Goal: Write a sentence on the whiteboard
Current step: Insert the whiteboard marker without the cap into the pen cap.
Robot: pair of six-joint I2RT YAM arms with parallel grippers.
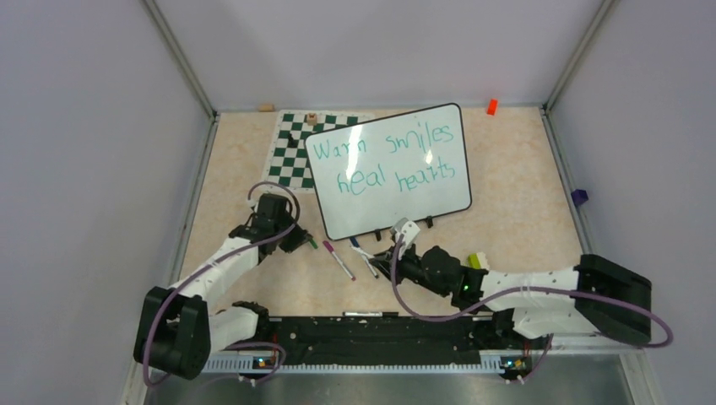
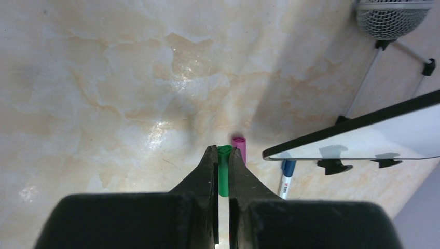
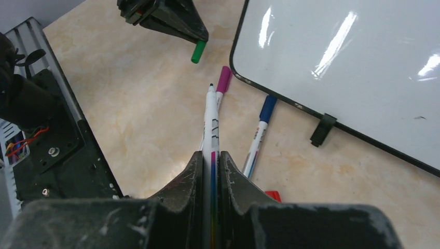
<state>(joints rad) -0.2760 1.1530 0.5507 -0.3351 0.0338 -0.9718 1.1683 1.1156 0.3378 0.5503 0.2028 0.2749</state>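
Note:
The whiteboard (image 1: 388, 173) lies at the back centre, tilted, with the teal sentence (image 1: 384, 160) "Warm smiles heal hearts" in two lines. Its near corner also shows in the left wrist view (image 2: 363, 140) and the right wrist view (image 3: 353, 62). My left gripper (image 2: 223, 150) is shut on a green marker cap (image 2: 224, 174), low over the table just left of the board's near corner (image 1: 302, 240). My right gripper (image 3: 210, 154) is shut on a white marker (image 3: 211, 119) whose bare dark tip points toward that cap (image 3: 197, 52).
A pink-capped marker (image 3: 223, 80) and a blue-capped marker (image 3: 259, 135) lie on the table before the board's near edge, by its black clips (image 3: 322, 129). A green chess mat (image 1: 291, 156) lies at the board's left, partly under it. An orange block (image 1: 491, 106) sits at the back wall.

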